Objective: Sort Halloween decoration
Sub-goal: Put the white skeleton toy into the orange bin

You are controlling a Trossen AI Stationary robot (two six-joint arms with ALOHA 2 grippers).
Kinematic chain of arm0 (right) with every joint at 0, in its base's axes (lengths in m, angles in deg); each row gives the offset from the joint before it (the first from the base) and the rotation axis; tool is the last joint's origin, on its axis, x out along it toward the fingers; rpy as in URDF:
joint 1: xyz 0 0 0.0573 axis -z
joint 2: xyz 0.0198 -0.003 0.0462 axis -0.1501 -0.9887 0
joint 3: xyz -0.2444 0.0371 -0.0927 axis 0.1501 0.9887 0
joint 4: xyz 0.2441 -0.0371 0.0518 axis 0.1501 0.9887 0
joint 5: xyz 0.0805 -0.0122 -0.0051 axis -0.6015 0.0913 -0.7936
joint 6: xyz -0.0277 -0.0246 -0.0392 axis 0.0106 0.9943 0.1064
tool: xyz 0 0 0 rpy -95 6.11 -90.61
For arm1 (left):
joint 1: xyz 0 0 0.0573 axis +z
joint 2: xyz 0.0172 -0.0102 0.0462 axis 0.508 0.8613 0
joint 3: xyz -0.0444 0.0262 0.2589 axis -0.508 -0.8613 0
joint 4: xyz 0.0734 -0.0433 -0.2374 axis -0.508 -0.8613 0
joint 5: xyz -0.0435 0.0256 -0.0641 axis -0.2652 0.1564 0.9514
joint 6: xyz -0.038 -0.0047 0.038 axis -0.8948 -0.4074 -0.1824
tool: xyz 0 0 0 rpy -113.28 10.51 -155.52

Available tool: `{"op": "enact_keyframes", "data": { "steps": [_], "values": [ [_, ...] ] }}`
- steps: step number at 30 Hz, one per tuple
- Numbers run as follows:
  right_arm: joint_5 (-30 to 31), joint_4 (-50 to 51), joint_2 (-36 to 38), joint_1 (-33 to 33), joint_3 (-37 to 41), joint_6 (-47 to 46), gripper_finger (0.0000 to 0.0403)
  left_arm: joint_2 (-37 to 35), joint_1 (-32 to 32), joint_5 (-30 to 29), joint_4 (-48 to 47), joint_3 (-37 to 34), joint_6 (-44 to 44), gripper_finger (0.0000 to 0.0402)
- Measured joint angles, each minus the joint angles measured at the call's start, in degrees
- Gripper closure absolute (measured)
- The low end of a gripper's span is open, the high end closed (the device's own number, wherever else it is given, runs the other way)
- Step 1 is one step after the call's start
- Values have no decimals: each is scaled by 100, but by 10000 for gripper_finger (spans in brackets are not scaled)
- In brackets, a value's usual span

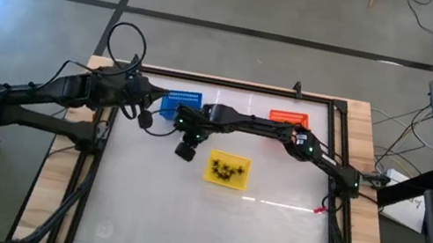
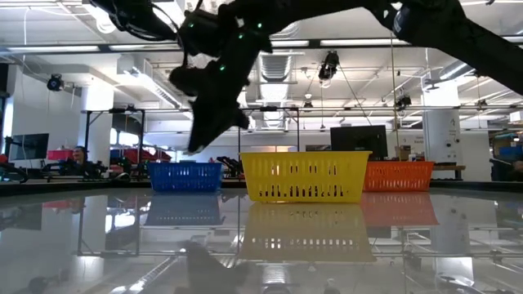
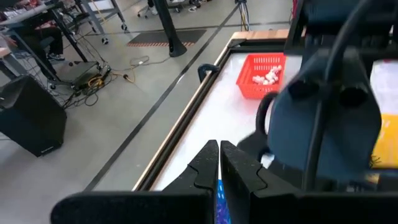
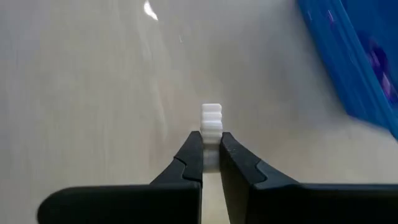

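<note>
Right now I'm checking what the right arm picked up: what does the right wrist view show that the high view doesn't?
Only the right wrist view shows the right gripper shut on a small white trinket. Only the high view shows all three baskets, the yellow basket holding black spiders, the orange basket, and the left gripper idle near the blue one. Both show the blue basket.

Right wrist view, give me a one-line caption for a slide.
Right pincer shut on a small white trinket above the table, beside the blue basket.
</note>
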Motion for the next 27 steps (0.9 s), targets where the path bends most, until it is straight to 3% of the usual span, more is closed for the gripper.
{"op": "enact_keyframes", "data": {
  "steps": [5, 12, 27],
  "values": [
    [172, 869, 291, 11, 12, -116, 387, -227, 0, 0, -51, 0, 3, 402],
    [936, 2095, 526, 52, 10, -257, 387, -606, 0, 4, -116, 2, 169, 402],
    [1559, 3372, 1257, 737, 270, -507, 387, -1153, 0, 11, -768, 1, 151, 402]
  ]
}}
